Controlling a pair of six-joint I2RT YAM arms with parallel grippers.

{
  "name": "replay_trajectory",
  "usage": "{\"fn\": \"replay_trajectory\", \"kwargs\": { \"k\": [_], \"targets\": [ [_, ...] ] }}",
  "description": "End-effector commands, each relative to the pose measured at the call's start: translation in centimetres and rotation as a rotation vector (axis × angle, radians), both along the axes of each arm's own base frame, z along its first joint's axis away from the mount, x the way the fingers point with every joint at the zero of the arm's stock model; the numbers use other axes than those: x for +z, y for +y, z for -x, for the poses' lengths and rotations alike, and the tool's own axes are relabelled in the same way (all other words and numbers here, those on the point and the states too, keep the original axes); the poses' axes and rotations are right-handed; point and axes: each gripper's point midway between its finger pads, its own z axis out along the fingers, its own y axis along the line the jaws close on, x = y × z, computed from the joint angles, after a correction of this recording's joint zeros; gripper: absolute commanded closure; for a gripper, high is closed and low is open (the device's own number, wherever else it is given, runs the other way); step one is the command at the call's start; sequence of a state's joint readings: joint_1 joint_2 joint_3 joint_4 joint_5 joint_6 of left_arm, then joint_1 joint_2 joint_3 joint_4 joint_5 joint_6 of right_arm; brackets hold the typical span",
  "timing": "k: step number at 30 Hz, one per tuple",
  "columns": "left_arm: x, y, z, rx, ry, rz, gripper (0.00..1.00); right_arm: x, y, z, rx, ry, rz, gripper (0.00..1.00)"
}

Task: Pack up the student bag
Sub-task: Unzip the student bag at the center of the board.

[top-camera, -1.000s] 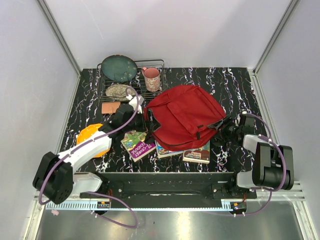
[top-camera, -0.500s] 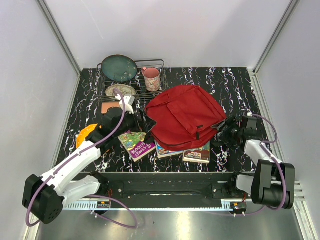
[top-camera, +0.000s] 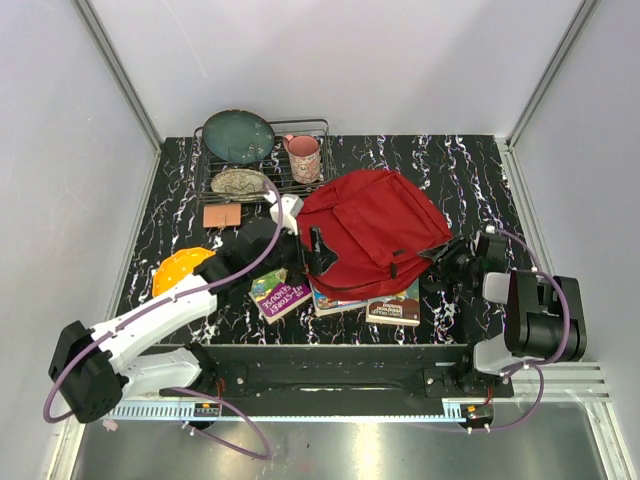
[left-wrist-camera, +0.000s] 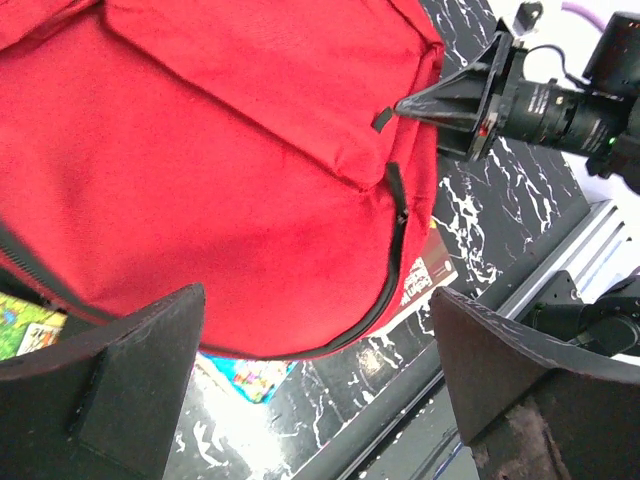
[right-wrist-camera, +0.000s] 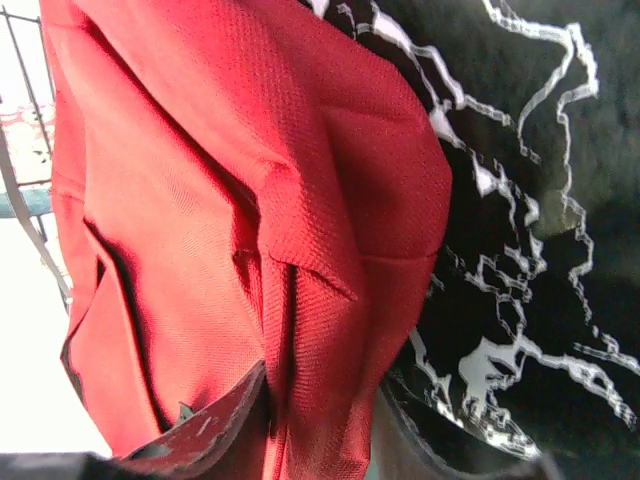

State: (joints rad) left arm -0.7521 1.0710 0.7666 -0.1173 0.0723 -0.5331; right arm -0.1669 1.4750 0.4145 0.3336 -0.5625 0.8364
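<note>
Student bag (top-camera: 375,225) lies mid-surface (top-camera: 470,170) on books (top-camera: 395,308), pocket up, long axis slanting near-left to far-right. Your left claw (top-camera: 316,248) has swung from the rack (top-camera: 292,186) to the bag's left edge, spread wide. Your right claw (top-camera: 447,258) sits at the right corner, where you cannot tell if it grips.

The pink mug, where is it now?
In the top view the pink mug stands on the wire rack at the back, right of the green plate, behind the backpack.
</note>
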Motion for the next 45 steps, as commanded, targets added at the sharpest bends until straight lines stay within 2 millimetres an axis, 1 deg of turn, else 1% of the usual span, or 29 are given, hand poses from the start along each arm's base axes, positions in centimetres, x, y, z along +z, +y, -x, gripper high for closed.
{"fn": "replay_trajectory", "kwargs": {
  "k": [1,2,3,4,5,6,7,8,9,10,11,12,13,14,16,17,18,19,20,21,22,24,25,27,31,38,45],
  "targets": [
    [3.3,-3.0,-1.4,0.003,-0.063,0.044,0.01,2.0,1.3,0.0,0.039,-0.12,-0.079,0.68],
    [3.3,-3.8,-1.1,-0.01,-0.062,0.042,0.01,2.9,1.4,0.0,0.036,-0.148,-0.082,0.73],
    [3.3,-4.2,-1.1,-0.017,-0.055,0.039,0.01,3.0,1.6,0.5,0.037,-0.154,-0.09,0.79],
    [3.2,-5.1,-1.4,-0.026,-0.048,0.034,0.01,3.7,1.7,0.6,0.039,-0.177,-0.093,0.9],
    [2.9,-5.5,-1.4,-0.021,-0.046,0.021,0.01,5.0,1.7,0.6,0.037,-0.218,-0.093,0.93],
    [2.8,-6.0,-1.5,-0.024,-0.041,0.015,0.01,5.5,1.7,0.8,0.036,-0.233,-0.091,0.95],
    [2.8,-6.8,-1.8,-0.022,-0.037,0.007,0.01,5.9,1.7,1.0,0.033,-0.233,-0.087,0.96],
    [2.4,-7.4,-1.6,-0.033,-0.027,-0.005,0.01,7.3,1.6,1.1,0.032,-0.278,-0.074,0.96],
    [2.4,-7.9,-1.6,-0.036,-0.024,-0.012,0.01,7.9,1.5,1.0,0.024,-0.292,-0.061,0.96],
    [2.4,-8.8,-1.9,-0.034,-0.025,-0.023,0.01,7.9,1.5,1.3,0.027,-0.278,-0.058,0.96],
    [2.0,-9.6,-1.3,-0.051,-0.018,-0.044,0.01,8.3,1.6,1.3,0.035,-0.287,-0.052,0.96],
    [0.9,-10.3,-1.5,-0.049,-0.001,-0.075,0.01,8.5,1.7,1.3,0.046,-0.286,-0.057,0.96],
    [1.6,-10.9,-1.8,-0.039,-0.012,-0.076,0.01,8.2,1.7,1.4,0.048,-0.274,-0.059,0.96],
    [1.2,-11.6,-1.3,-0.053,-0.002,-0.095,0.02,8.2,1.8,1.5,0.048,-0.274,-0.061,0.96],
    [0.6,-12.9,-1.5,-0.055,0.011,-0.114,0.04,7.9,1.9,1.7,0.048,-0.266,-0.061,0.96],
    [0.2,-13.4,-1.0,-0.065,0.025,-0.129,0.06,7.9,1.8,1.7,0.045,-0.265,-0.057,0.96],
    [-0.5,-14.0,-0.9,-0.071,0.038,-0.148,0.09,7.7,1.9,1.8,0.046,-0.262,-0.056,0.96],
    [0.2,-14.7,-1.0,-0.068,0.028,-0.141,0.1,7.7,1.9,1.8,0.047,-0.261,-0.055,0.96],
    [-0.1,-15.0,-0.5,-0.075,0.036,-0.156,0.12,7.7,1.9,1.8,0.047,-0.261,-0.055,0.96],
    [-0.7,-15.4,-0.5,-0.074,0.05,-0.165,0.16,7.7,1.8,1.8,0.046,-0.26,-0.053,0.96],
    [-0.6,-15.9,-0.3,-0.078,0.054,-0.159,0.18,7.6,1.8,1.8,0.046,-0.256,-0.053,0.96],
    [-1.5,-16.2,0.0,-0.076,0.08,-0.176,0.21,7.7,1.9,1.8,0.047,-0.257,-0.051,0.96],
    [-1.6,-16.4,0.0,-0.069,0.083,-0.178,0.22,7.8,1.9,1.7,0.048,-0.256,-0.053,0.96],
    [-2.5,-16.3,-0.2,-0.049,0.1,-0.199,0.25,7.9,1.9,1.7,0.05,-0.26,-0.055,0.96],
    [-3.5,-16.4,-0.3,-0.036,0.12,-0.223,0.38,8.0,2.0,1.8,0.056,-0.258,-0.06,0.96],
    [-4.6,-17.1,-0.5,-0.03,0.138,-0.241,0.42,8.0,2.1,1.9,0.063,-0.258,-0.058,0.96],
    [-4.9,-17.5,-0.8,-0.003,0.158,-0.246,0.49,8.2,2.3,2.0,0.081,-0.27,-0.05,0.96]
  ]
}}
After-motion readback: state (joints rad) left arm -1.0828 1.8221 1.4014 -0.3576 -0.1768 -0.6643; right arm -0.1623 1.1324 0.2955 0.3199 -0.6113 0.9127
